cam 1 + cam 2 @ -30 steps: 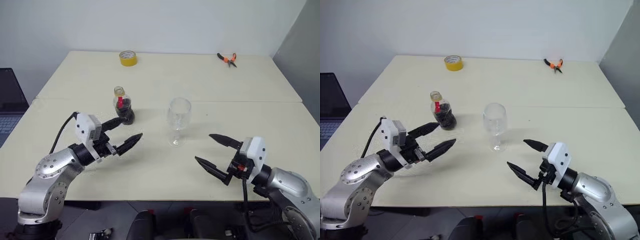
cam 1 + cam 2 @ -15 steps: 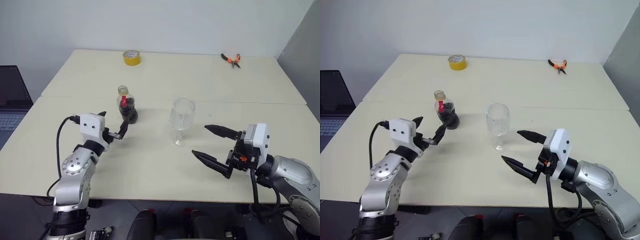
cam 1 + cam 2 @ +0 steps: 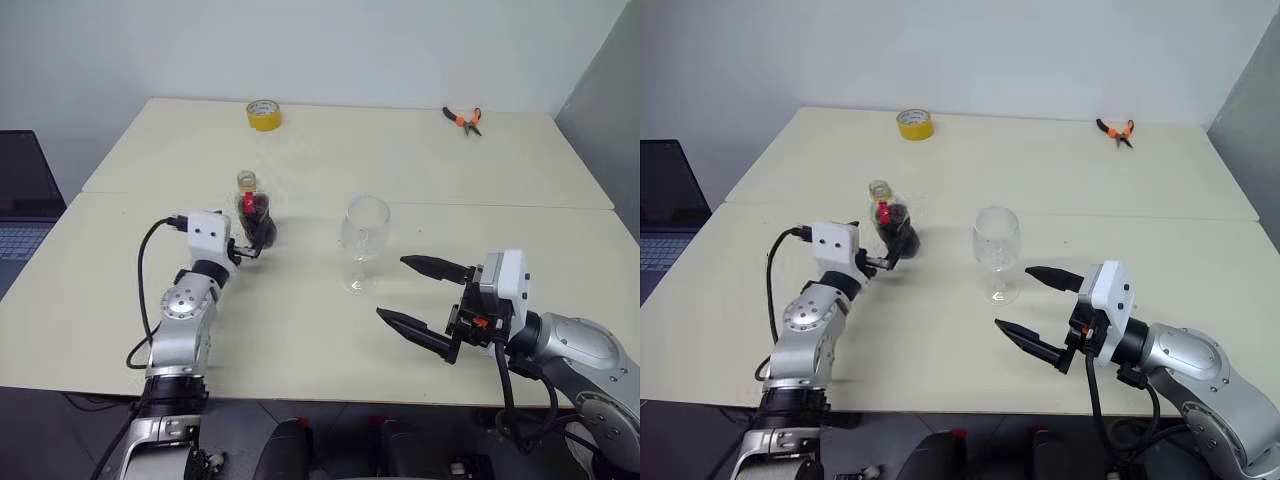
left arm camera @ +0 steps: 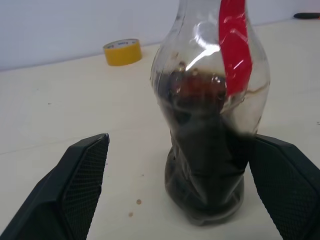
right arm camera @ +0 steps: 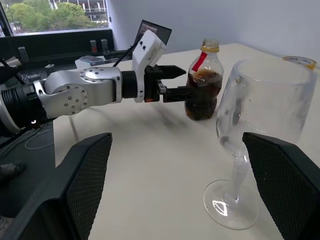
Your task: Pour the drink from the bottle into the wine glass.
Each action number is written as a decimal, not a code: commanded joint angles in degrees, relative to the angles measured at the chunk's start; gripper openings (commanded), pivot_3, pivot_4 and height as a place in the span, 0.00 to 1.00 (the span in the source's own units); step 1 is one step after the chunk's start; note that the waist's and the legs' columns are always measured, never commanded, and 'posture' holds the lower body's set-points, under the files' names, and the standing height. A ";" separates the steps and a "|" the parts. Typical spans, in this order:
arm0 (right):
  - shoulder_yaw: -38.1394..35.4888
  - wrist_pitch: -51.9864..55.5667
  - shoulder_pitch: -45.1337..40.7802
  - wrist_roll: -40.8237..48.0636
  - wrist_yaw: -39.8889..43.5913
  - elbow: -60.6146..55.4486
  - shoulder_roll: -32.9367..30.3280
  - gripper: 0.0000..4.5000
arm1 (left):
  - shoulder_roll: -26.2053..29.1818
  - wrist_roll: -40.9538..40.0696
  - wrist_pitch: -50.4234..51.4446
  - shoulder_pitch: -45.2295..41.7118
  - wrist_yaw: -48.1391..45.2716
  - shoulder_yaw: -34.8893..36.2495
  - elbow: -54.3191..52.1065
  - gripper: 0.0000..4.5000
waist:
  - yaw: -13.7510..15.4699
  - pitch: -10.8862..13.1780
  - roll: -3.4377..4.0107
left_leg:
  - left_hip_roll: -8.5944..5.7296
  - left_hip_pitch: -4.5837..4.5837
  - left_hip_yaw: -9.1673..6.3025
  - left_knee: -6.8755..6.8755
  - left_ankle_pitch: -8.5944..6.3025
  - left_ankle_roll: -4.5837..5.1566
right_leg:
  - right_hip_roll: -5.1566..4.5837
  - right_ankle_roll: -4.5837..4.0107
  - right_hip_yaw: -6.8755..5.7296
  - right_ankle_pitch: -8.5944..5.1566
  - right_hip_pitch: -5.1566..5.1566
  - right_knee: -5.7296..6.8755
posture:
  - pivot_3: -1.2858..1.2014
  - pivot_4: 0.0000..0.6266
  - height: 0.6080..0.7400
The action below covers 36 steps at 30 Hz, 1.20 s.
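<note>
The bottle stands upright on the table, left of centre, with an open mouth, a yellow ring and a red neck label. The dark drink fills its lower body. My left gripper is open, level with the table, one finger on each side of the bottle's body; a gap shows on one side, so it has no grip. The empty wine glass stands upright to the right of the bottle. My right gripper hangs open and empty, nearer than the glass and to its right.
A yellow tape roll lies at the far left of the table and orange-handled pliers at the far right. A laptop sits off the table's left side. A seam runs across the table behind the glass.
My left arm has stretched forward, bringing its open gripper from short of the bottle to around it. The right gripper has hardly moved. Bottle and glass stay put.
</note>
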 commanded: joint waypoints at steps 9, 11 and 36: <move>-0.05 -0.30 -1.71 0.11 -1.80 -1.97 0.16 0.99 | -0.57 -0.17 -6.93 -10.42 -2.38 -0.11 14.96 1.00 | 0.01 0.00 -0.01 | -0.01 -0.02 -0.01 0.01 0.00 0.00 | 0.00 0.00 -0.03 0.00 0.00 -0.01 | 0.52 0.24 1.00; 0.04 -0.39 -1.73 -0.07 -2.03 -2.06 0.23 1.00 | -0.96 -0.33 -7.68 -11.27 -3.26 -0.41 16.50 0.87 | 0.00 0.00 0.00 | -0.01 -0.02 0.00 0.01 0.00 0.00 | 0.00 0.00 -0.02 0.00 0.00 -0.02 | 0.52 0.24 1.00; -0.73 0.21 -3.86 -0.18 -10.45 -3.44 3.91 1.00 | 4.25 0.30 0.84 -14.41 -15.94 -10.06 -4.05 0.22 | -0.03 0.02 -0.03 | -0.02 -0.04 0.00 0.03 0.02 -0.04 | 0.00 0.00 0.00 0.00 -0.02 0.01 | 0.52 0.24 1.00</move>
